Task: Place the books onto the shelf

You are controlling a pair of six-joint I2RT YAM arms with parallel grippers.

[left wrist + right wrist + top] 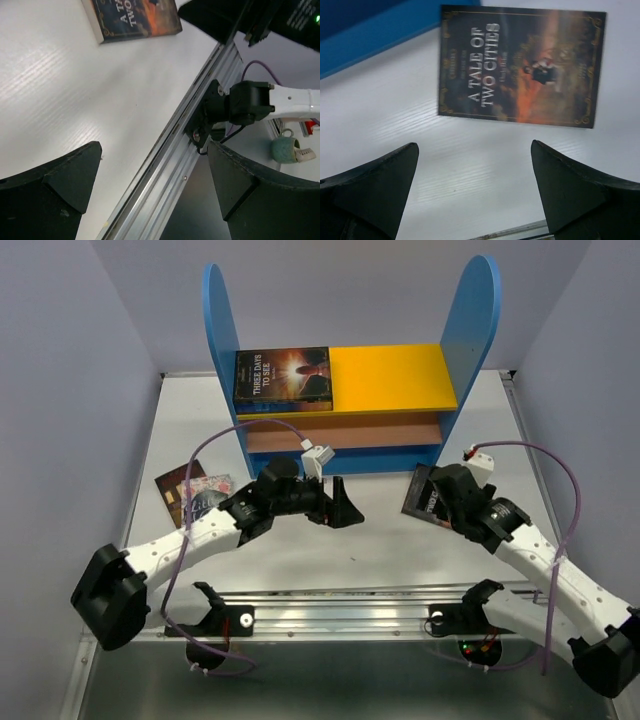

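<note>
**Both grippers wide and empty: one book on the shelf, the others on the table**

In the top view the shelf (470, 330) stands at 12 o'clock, with both blue side panels upright. One book, Three Days to See (283, 377), lies flat with its cover up on the yellow top board (395, 375), at the board's 9 o'clock end.

Your left gripper (343, 506) hovers over the table (380, 555), at 6 o'clock from the shelf. Its jaws are spread wide with nothing between them.

Your right gripper (474, 146) is just as wide and also empty. In its wrist view, A Tale of Two Cities (520, 65) lies flat on the table at 12 o'clock from the fingertips, clear of both fingers. One corner of the book is near the shelf's blue base (370, 35). From above, the book sits at 3 o'clock from your left gripper and is partly hidden under the right wrist.

At the table's 9 o'clock side, beside your left arm, the loose books (195, 495) lie flat and overlapping. You can make out a brownish cover and a pale one, but the titles are too small to read.
</note>
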